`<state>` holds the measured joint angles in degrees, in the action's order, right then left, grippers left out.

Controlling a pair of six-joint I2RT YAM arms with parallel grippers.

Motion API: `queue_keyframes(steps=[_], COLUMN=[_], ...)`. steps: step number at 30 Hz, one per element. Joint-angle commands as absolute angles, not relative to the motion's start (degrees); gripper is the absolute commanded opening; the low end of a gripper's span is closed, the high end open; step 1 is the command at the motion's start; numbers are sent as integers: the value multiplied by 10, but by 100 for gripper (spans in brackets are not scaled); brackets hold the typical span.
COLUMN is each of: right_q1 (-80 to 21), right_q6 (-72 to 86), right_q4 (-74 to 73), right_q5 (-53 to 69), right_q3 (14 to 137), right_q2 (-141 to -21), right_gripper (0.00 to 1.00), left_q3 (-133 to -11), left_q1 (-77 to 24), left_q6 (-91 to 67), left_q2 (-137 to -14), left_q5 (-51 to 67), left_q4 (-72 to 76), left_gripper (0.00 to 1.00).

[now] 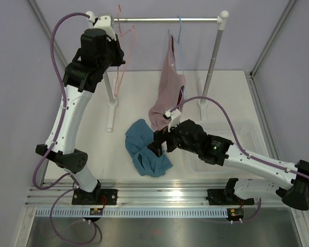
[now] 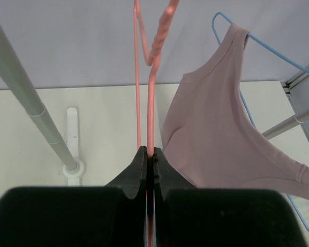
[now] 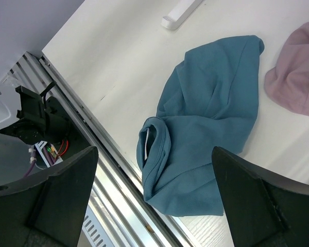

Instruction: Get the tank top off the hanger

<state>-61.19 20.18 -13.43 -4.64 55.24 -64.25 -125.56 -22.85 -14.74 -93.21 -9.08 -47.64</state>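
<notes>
While the left tool (image 2: 150, 159) is clamped on the thin pink wire hanger (image 2: 151, 103), the teal blue fabric tank top (image 3: 211, 134) lies crumpled, folded, near the desk's (image 1: 232, 103) near edge, right tool (image 3: 154, 152) spread wide over it.

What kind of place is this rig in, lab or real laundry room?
Likely a lab test cell, not a home: plain lavender walls, a small garment rail standing on a white table, and the left arm and right arm bolted to a slotted rail at its near edge.
</notes>
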Motion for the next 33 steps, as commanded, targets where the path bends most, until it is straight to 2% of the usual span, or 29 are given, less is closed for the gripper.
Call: queue_keyframes(steps=[1, 5, 9, 13, 16, 17, 18, 20, 21, 26, 27, 28, 31, 33], right_q1=[-615, -614, -616, -618, -621, -621, -623, -626, -629, -644, -646, -648, -660, -664], right_q6=[208, 209, 221, 222, 210, 209, 207, 206, 206, 206, 206, 206, 200, 198], right_q4=[-100, -52, -19, -39, -71, -86, -94, -121, -130, -162, -162, -162, -169, -180], right_q5=[-28, 46, 30, 4, -36, -53, -59, -80, -86, -128, -133, -139, -152, -159], right_q3=[548, 519, 490, 505, 535, 551, 559, 586, 595, 635, 641, 653, 687, 700], right_q2=[-657, -682, -706, -739, -769, -778, -787, -819, -839, -906, -932, -946, -1002, -1039], right_gripper=[99, 100, 99, 100, 99, 100, 99, 99, 100, 100, 99, 100, 99, 99], left_q3=[-1335, -1337, -1307, -1289, -1274, -1274, -1274, -1275, -1274, -1194, -1160, -1061, -890, -818], left_q1=[-222, -218, -215, -215, -214, -214, -213, -211, -210, -201, -200, -200, -199, -200], left_q6=[-134, -134, -141, -138, -138, -139, -138, -138, -135, -159, -167, -172, -201, -208], left_q2=[-980, -1004, -998, -983, -962, -953, -948, -936, -921, -829, -772, -734, -602, -541], left_q5=[-102, -90, -91, -66, -62, -64, -64, -67, -70, -105, -91, -74, -49, -53], left_q4=[-475, -476, -471, -468, -463, -464, -470, -481, -498, -538, -527, -511, -455, -433], left_gripper=[0, 4, 4, 18, 51, 59, 72, 86, 99, 99, 99, 99, 99, 99])
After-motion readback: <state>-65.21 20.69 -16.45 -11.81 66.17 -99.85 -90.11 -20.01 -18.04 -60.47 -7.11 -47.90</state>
